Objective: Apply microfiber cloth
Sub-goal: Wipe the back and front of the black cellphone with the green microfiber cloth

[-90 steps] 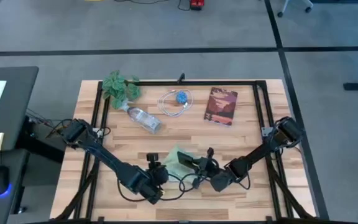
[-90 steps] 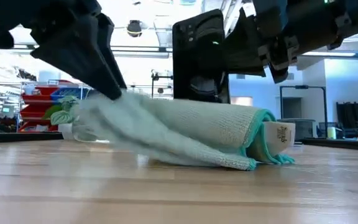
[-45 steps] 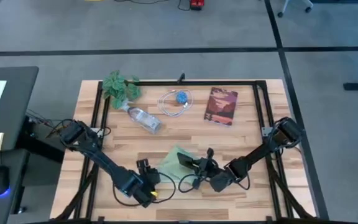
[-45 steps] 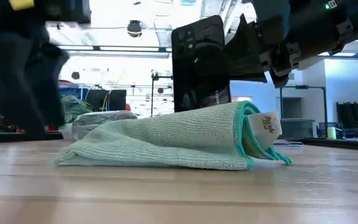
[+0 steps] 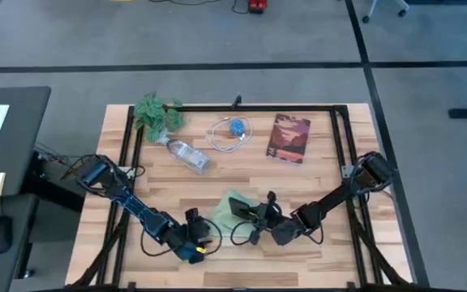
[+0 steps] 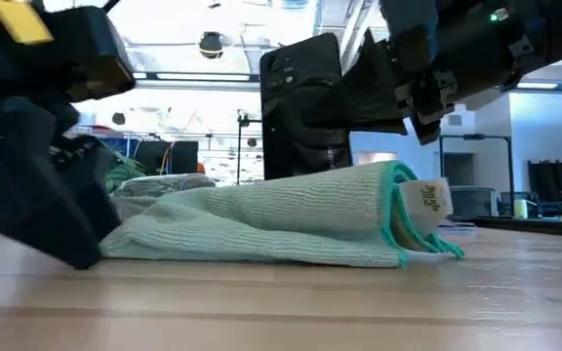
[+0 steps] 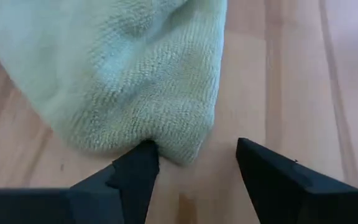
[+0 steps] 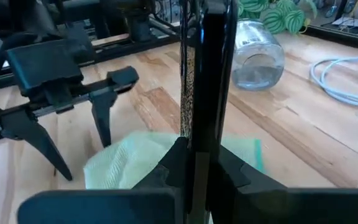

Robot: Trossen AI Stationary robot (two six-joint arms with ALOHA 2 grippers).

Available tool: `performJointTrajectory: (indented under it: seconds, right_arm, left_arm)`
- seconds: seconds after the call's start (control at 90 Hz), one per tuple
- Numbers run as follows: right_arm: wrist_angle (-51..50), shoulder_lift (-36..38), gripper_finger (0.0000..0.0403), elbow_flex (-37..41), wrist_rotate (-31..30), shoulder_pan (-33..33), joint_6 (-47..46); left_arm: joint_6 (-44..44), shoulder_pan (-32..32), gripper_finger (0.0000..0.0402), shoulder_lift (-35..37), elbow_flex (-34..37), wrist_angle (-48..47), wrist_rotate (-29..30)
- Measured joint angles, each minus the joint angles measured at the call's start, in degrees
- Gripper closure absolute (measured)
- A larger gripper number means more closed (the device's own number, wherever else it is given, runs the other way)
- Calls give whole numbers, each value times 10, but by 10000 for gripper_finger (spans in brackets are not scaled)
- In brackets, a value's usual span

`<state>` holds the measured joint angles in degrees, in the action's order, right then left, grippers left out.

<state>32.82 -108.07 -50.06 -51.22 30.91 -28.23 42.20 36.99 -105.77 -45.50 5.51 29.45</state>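
Two robot arms meet near the front of a wooden worktop (image 5: 314, 174), where a pale green microfiber cloth (image 6: 271, 224) lies folded and rumpled between them. The right gripper (image 8: 194, 158) pinches a black phone (image 6: 301, 107) on edge, upright, just above and behind the cloth's thick folded end, where a small label shows in the low view. The left gripper (image 7: 194, 163) sits low at the cloth's opposite corner with its fingers spread, one fingertip touching the fabric's rounded edge and the other resting apart on bare wood.

By its slump and soft knit, the cloth looks light and limp; it will likely drape, bunch and drag along the wood rather than hold a shape. A single pinch at the near corner, through one or both layers, seems the surest hold, since the middle of the fold offers only loose bulk. Wiping the phone would probably need the fabric lifted clear of the worktop first.

Farther back on the worktop, well apart from the work, lie a clear plastic bottle (image 5: 189, 156), a leafy artificial plant (image 5: 157, 112), a coiled white cable (image 5: 230, 134) and a book (image 5: 289, 138).
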Motion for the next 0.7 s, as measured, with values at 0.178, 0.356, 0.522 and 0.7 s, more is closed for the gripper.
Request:
performJointTrajectory:
  seconds: [0.178,0.356,0.522,0.7]
  right_arm:
    - [4,0,386,0,4,-4,-1]
    - [4,0,386,0,4,-4,-2]
    - [2,0,386,0,4,-3,2]
    - [-2,0,386,0,3,-3,16]
  left_arm:
    - [-13,-30,221,-2,9,69,-3]
    - [-3,-60,305,-3,9,74,3]
    - [-24,-68,391,-4,10,74,19]
    - [-23,-43,400,30,10,-10,19]
